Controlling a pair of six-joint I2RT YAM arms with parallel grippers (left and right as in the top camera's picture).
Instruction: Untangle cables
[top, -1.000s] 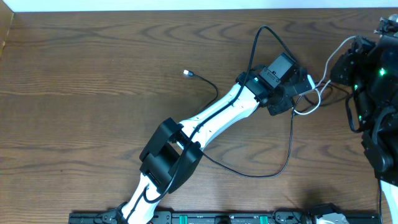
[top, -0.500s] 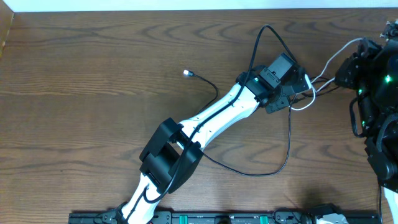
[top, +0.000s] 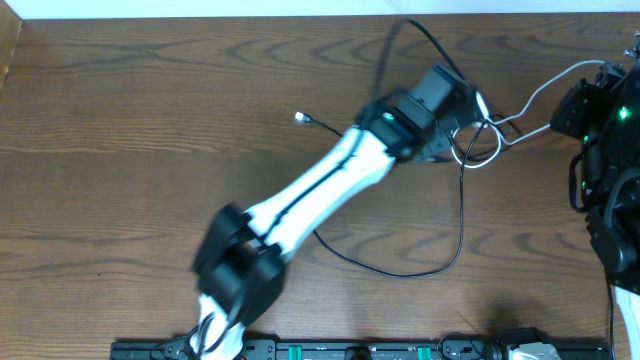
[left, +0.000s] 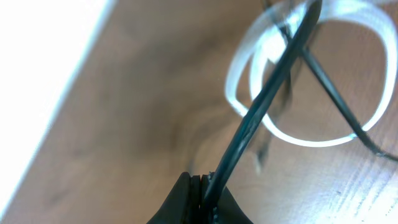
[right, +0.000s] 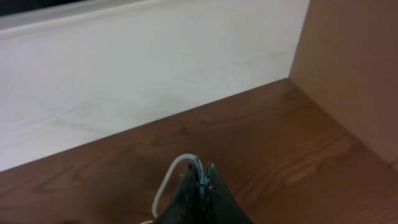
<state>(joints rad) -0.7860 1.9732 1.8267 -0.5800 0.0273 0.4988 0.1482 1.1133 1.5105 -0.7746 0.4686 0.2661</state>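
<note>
Bright, even light — cables (left: 261, 118) blurred

No words, labels or numbers are legible.

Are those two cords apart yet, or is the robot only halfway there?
About midway, it seems. Done: each cord is gripped, the left gripper shut on the black cable, the right gripper shut on the white cable. In hand: the white cable runs from the right gripper to a loop beside the left one. Left: the black cable crosses that loop, apparently threaded through it, so they are not apart.
</note>
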